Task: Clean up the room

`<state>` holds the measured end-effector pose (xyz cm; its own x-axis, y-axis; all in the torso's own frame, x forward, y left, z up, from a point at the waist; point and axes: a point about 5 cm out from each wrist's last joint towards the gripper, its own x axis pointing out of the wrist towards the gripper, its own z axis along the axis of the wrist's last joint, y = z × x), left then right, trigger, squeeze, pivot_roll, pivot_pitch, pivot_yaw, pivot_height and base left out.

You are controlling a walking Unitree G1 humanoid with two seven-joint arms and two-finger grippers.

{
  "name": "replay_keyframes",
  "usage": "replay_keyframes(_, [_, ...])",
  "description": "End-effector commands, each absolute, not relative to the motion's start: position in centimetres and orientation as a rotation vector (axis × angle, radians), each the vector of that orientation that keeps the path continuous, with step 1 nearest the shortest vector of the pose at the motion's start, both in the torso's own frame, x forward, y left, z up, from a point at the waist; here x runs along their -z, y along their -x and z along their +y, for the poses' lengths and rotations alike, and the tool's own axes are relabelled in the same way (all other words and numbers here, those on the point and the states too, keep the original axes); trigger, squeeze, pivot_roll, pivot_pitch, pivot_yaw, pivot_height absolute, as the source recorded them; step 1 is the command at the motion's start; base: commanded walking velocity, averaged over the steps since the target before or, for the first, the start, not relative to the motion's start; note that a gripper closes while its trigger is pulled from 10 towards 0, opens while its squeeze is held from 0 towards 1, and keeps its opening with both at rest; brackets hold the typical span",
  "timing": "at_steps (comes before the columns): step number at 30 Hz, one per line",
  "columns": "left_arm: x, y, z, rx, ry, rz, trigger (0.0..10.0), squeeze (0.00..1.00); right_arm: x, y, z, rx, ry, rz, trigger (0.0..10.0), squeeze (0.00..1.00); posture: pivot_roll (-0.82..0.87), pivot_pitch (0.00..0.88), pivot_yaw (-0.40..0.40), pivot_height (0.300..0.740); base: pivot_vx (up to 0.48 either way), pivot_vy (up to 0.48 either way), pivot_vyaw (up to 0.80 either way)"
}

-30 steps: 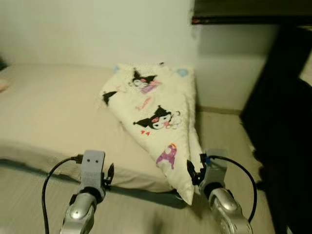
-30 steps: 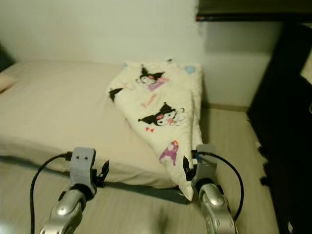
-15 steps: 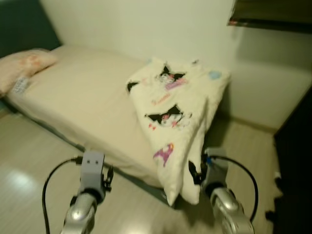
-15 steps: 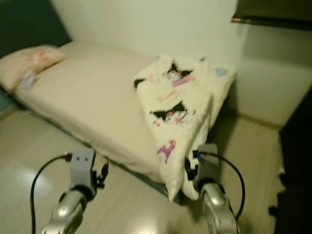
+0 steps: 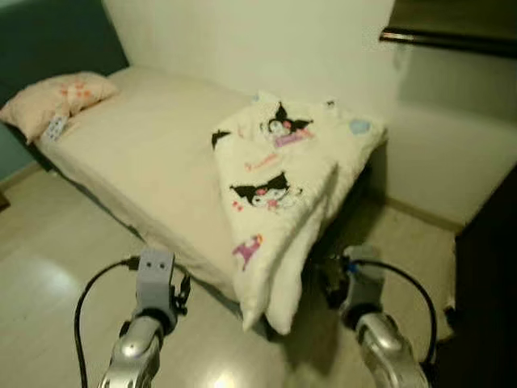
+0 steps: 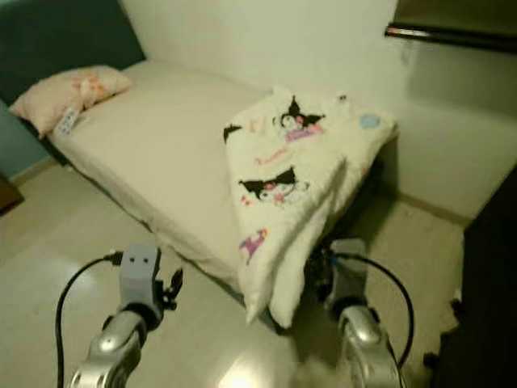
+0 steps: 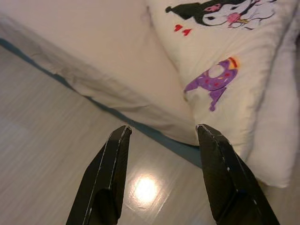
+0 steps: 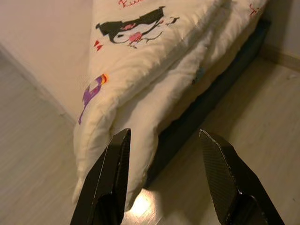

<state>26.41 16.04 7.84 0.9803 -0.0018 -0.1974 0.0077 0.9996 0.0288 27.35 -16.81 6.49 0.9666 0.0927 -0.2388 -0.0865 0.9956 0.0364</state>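
I had stopped at the foot corner of the bed (image 5: pixel 137 153), judging the quilt (image 5: pixel 283 178) to be the thing to tidy; it lay folded in a heap across that end, one corner drooping over the mattress edge toward the floor (image 5: pixel 48 275); the pillow (image 5: pixel 52 97) sat at the far head. My left pincer (image 7: pixel 161 140) hung low before the bed edge, released and holding nothing; my right pincer (image 8: pixel 161 145) hovered beside the drooping corner, likewise spread, touching nothing.
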Motion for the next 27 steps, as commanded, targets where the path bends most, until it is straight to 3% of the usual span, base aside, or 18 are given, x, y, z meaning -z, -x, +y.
replay_keyframes(1, [-7.04, -25.99, 17.07, -0.034, -0.05, 0.231, 10.0, 0.0, -6.22, -27.2, -15.86, -0.116, -0.049, 0.252, 10.0, 0.0, -0.05, 0.14, 0.074, 0.733, 0.0, 0.0, 0.0])
replay_keyframes(15, [-7.28, -25.8, 16.61, -0.013, -0.049, 0.205, 10.0, 0.0, -6.28, -27.23, -16.1, -0.117, -0.033, 0.247, 10.0, 0.0, -0.05, 0.14, 0.068, 0.733, 0.0, 0.0, 0.0])
replay_keyframes(27, [-7.12, -25.86, 17.02, -0.047, -0.037, 0.217, 10.0, 0.0, -6.48, -27.28, -15.49, -0.161, -0.003, 0.231, 10.0, 0.0, -0.05, 0.136, 0.071, 0.733, 0.0, 0.0, 0.8])
